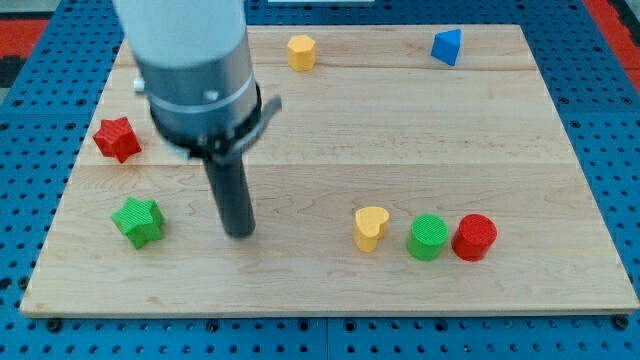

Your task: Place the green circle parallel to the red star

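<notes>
- The tip [240, 234] is seen right of the green star [138, 221].
- The green circle [428, 237] is wedged between yellow heart [371, 227] and red circle [474, 237].
- No jaws are carried by the tool: a plain rod.

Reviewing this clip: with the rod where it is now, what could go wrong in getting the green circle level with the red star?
1. The green circle sits tight between the yellow heart and the red circle; pushing it could drag either neighbour along.
2. My tip stands just right of the green star, far left of the green circle, so a careless sweep might knock that star.
3. The push to the red star's level may let the round block slip off the tip.
</notes>
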